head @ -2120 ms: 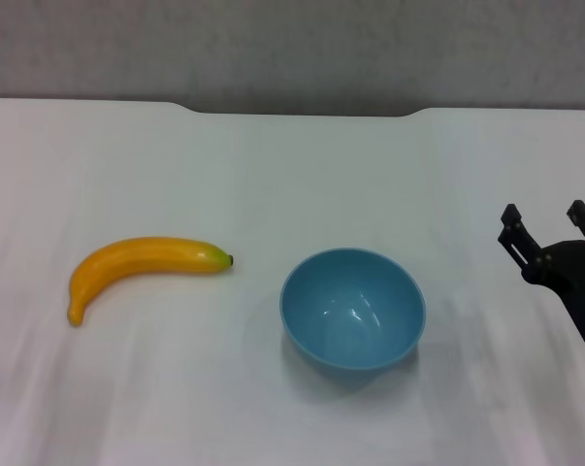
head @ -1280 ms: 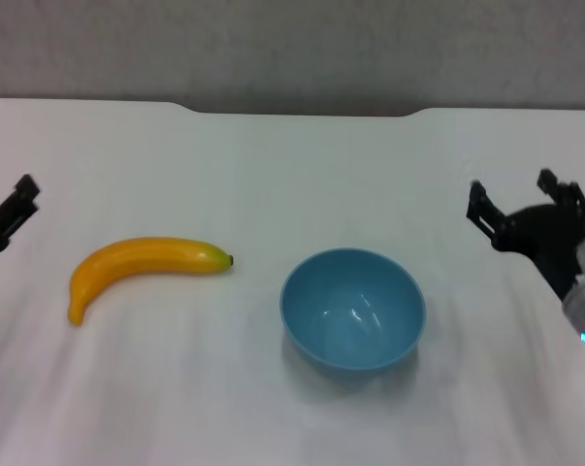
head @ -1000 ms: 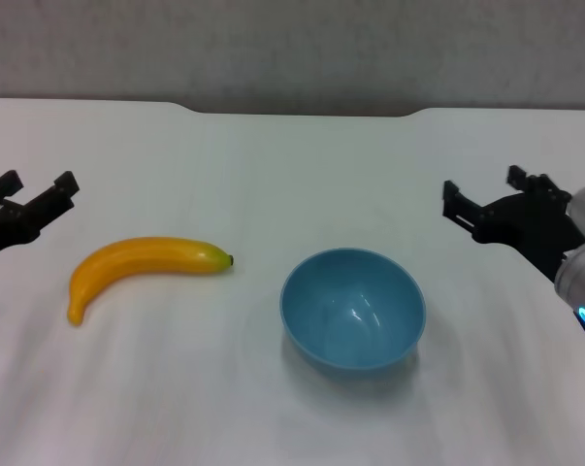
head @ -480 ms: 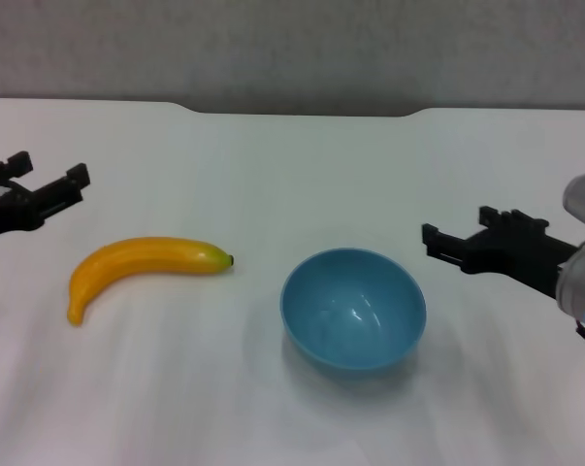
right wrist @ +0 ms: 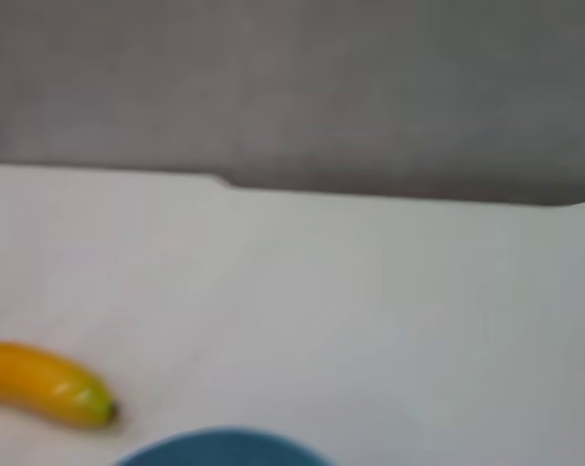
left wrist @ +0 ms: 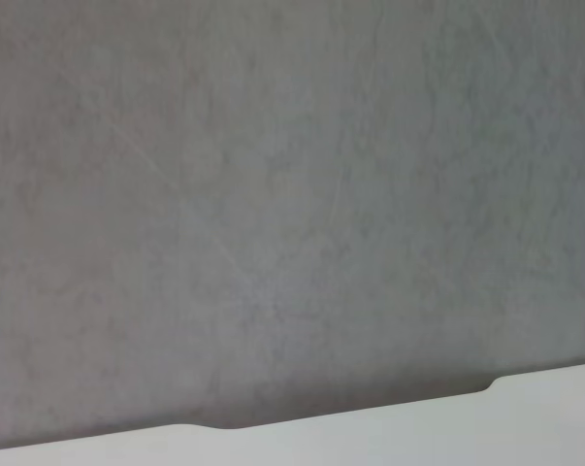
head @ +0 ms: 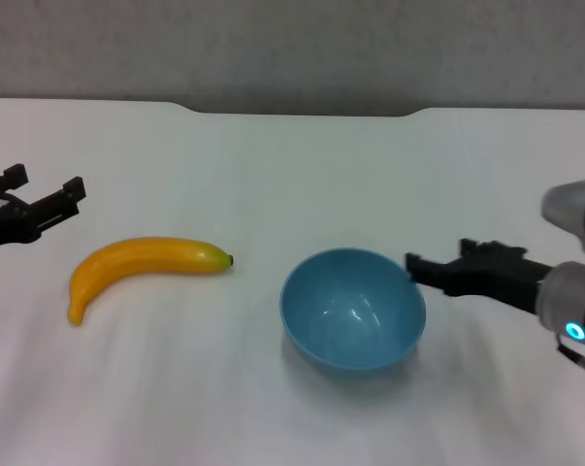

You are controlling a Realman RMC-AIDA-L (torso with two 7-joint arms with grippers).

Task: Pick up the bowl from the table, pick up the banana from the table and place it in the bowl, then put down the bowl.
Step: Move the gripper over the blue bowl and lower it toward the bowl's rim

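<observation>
The right gripper (head: 433, 266), fingers apart and empty, is reaching at the bowl's (head: 352, 309) two-o'clock rim, still on the worktop (head: 292, 165); next, straddling it. The left gripper (head: 40, 197), open and empty, is hovering at ten o'clock of the banana (head: 137, 264).

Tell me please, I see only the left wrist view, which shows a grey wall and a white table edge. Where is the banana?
Observer: The banana lies on the table, left of the bowl and apart from it.
Operator: Where is the left gripper?
Observer: The left gripper is open, off the banana's left end, not touching it.
Operator: And the right one?
Observer: The right gripper is open at the bowl's right rim; I cannot tell whether it touches.
</observation>
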